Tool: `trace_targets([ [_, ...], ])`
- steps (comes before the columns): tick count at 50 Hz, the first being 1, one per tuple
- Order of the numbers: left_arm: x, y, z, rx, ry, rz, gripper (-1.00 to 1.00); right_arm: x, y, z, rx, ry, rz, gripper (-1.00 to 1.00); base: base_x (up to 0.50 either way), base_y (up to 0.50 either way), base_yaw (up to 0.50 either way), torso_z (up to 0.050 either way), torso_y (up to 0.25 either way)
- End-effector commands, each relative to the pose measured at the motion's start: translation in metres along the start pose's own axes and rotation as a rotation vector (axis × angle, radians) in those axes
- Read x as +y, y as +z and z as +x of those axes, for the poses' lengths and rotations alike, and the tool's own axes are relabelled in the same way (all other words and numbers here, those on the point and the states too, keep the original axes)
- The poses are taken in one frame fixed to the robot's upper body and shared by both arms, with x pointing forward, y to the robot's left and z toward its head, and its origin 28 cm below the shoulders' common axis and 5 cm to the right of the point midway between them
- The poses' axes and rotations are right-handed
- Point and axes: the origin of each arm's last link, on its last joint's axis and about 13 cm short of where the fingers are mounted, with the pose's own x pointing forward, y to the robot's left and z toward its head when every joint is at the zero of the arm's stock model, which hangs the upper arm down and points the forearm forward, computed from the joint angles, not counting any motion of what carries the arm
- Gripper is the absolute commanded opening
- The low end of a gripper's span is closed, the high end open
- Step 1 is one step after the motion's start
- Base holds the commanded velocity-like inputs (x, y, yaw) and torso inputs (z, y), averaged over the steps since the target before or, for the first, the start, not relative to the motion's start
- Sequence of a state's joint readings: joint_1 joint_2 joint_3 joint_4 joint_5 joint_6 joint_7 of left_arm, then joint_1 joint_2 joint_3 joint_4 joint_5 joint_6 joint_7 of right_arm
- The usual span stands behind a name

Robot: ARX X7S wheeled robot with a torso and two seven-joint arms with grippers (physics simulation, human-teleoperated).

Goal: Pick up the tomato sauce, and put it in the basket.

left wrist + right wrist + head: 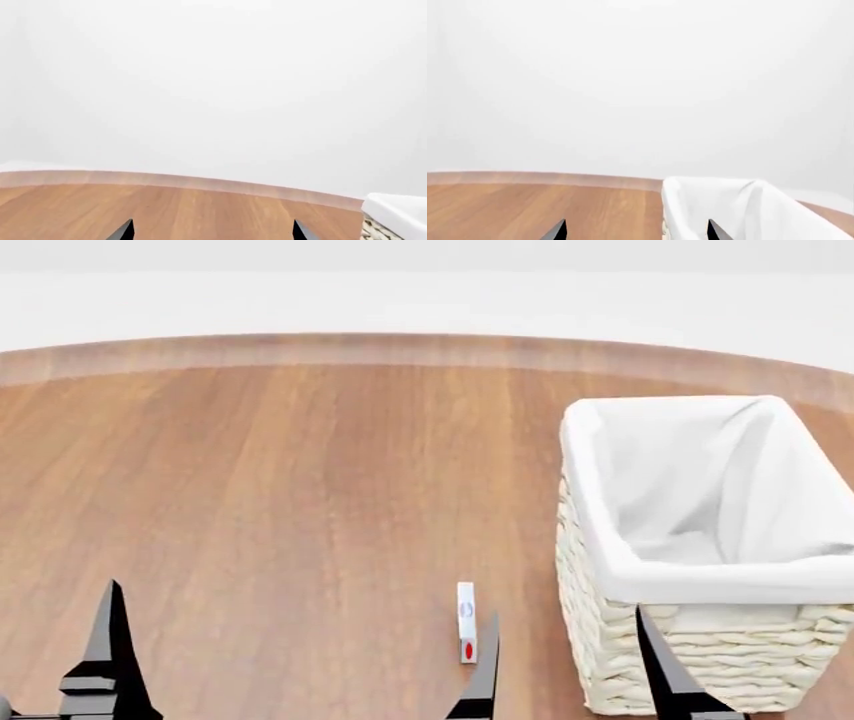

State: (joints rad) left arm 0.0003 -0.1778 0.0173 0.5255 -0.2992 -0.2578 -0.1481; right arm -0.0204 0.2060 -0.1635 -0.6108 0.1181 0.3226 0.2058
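Observation:
The tomato sauce can is not in any view. The basket [694, 540], cream wicker with a white cloth liner, stands upright at the right of the wooden table and looks empty. Its liner also shows in the right wrist view [727, 210] and its corner in the left wrist view [400, 210]. My right gripper [567, 660] is open and empty, low at the basket's near left corner, with one finger on each side of that corner. My left gripper [213, 232] is open and empty over bare wood; only one of its fingers [114, 640] shows in the head view.
A small thin white object [466, 623] with blue and red marks stands on the table just left of the basket, next to my right gripper's left finger. The table's rounded far edge [400, 348] meets a plain white background.

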Motion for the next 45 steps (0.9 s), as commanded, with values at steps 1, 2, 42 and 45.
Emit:
trace_targets([
  [1, 0.001, -0.002, 0.0, 0.006, 0.001, -0.005, 1.0, 0.001, -0.001, -0.011, 0.017, 0.0, -0.007, 1.0, 0.0, 0.0, 0.0, 0.0, 0.0],
  [2, 0.002, -0.002, 0.0, 0.006, 0.003, -0.004, 1.0, 0.001, 0.0, -0.016, 0.019, -0.002, -0.005, 1.0, 0.0, 0.0, 0.0, 0.0, 0.0],
  [42, 0.007, -0.023, -0.005, 0.068, -0.04, -0.038, 1.0, 0.014, -0.056, -0.16, 0.295, -0.146, 0.015, 1.0, 0.0, 0.0, 0.0, 0.0, 0.0],
  [45, 0.007, -0.022, -0.006, 0.068, -0.042, -0.039, 1.0, 0.014, -0.058, -0.163, 0.298, -0.149, 0.013, 1.0, 0.0, 0.0, 0.0, 0.0, 0.0],
])
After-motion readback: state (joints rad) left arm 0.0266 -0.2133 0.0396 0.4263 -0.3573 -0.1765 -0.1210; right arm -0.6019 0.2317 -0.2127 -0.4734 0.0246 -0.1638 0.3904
